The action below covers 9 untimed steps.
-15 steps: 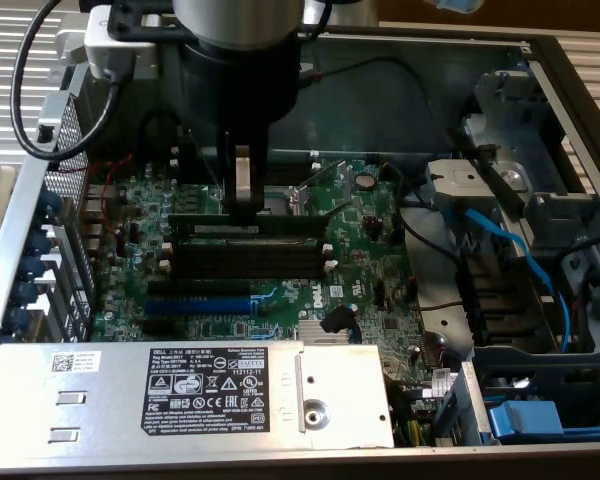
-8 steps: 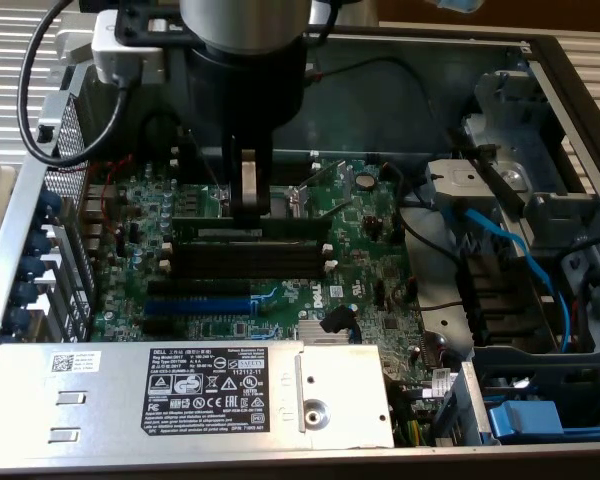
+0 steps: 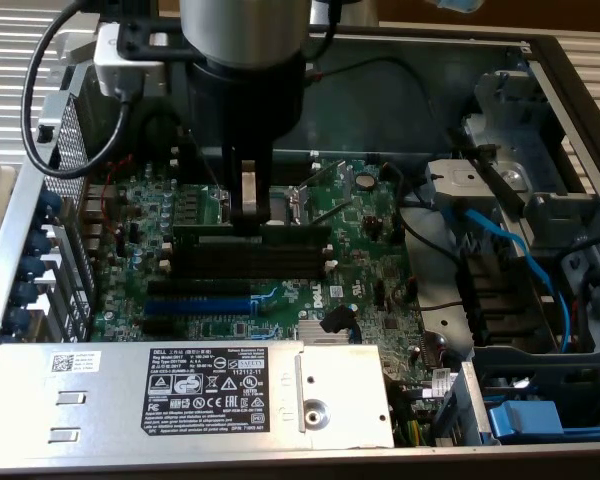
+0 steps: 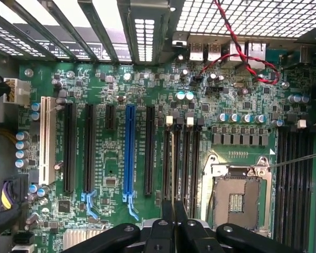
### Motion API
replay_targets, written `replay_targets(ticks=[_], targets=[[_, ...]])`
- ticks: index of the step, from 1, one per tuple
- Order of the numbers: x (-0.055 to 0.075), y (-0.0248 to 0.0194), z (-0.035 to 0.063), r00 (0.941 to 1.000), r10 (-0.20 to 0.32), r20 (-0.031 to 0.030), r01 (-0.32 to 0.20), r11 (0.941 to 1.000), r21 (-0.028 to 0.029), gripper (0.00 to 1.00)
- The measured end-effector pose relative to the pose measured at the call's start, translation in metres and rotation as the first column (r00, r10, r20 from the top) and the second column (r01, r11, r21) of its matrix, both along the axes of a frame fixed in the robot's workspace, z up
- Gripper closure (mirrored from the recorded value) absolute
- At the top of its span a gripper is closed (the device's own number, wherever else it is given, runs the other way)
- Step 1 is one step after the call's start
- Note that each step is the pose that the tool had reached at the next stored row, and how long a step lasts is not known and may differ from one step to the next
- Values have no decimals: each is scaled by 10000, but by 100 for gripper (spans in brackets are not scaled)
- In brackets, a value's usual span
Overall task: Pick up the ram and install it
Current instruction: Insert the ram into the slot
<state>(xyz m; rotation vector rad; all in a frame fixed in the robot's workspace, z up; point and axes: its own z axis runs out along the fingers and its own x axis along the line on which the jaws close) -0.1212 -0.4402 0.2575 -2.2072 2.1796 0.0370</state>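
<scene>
We work inside the open grey metal computer case (image 3: 540, 60), over the green motherboard (image 3: 380, 250). The black two-finger gripper (image 3: 250, 215) stands vertically above the bank of long black memory slots with white end clips (image 3: 280, 258). Its jaws are pressed almost together, pinching the ram (image 3: 295, 233), a long thin dark green-black memory stick. The ram stands on edge, lengthwise along the far slot of the bank, on the near side of the square silver processor socket (image 3: 302, 205). We cannot tell whether its lower edge has entered the slot. The bright blue expansion slot (image 3: 195, 303) lies nearer, towards the exterior view's left, well apart from the gripper.

We judge the step in hand to be seating the ram. To do it well, we hold the stick upright and parallel to the slot. We centre it between the two end clips and press straight down with even load along its length. A tilt would likely bind one end. A sideways offset would likely land the edge on the neighbouring slot's wall.
</scene>
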Motion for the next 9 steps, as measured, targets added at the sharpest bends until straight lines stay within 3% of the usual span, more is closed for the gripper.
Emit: replay_targets(ticks=[9], targets=[[0,-14,-25,10000,0,0,0,10000,-1,88]])
